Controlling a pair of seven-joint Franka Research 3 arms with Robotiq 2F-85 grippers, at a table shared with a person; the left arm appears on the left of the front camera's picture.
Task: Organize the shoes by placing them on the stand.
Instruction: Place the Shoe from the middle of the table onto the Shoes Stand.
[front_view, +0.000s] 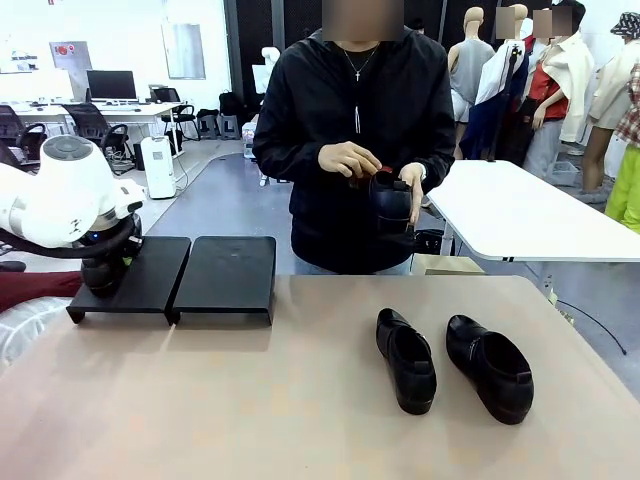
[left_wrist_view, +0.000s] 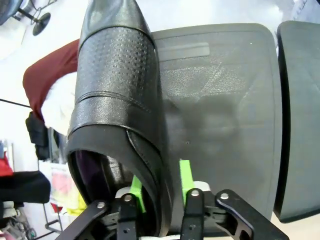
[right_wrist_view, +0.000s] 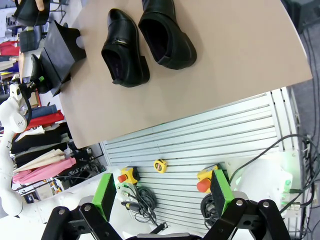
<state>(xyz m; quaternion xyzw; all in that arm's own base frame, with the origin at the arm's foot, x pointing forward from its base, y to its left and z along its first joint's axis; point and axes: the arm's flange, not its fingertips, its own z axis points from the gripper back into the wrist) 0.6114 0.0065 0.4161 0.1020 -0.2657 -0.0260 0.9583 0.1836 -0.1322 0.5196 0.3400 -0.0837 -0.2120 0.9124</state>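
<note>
The left gripper (left_wrist_view: 160, 176), jaws part-open, straddles the collar wall of the shoe (left_wrist_view: 117, 90), which is probably light, stiff and slippery; whether it grips cannot be told.

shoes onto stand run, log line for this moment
left gripper: astride shoe rim at stand | right gripper: open, empty | table: two shoes | person: holds another shoe

The shoes (front_view: 405, 360) are marked glossy black, one shoe (left_wrist_view: 117, 90) with a perforated band. The stand (front_view: 225, 270) is logged matte black, the table (front_view: 250, 400) tan, the pads (left_wrist_view: 186, 172) green.
</note>
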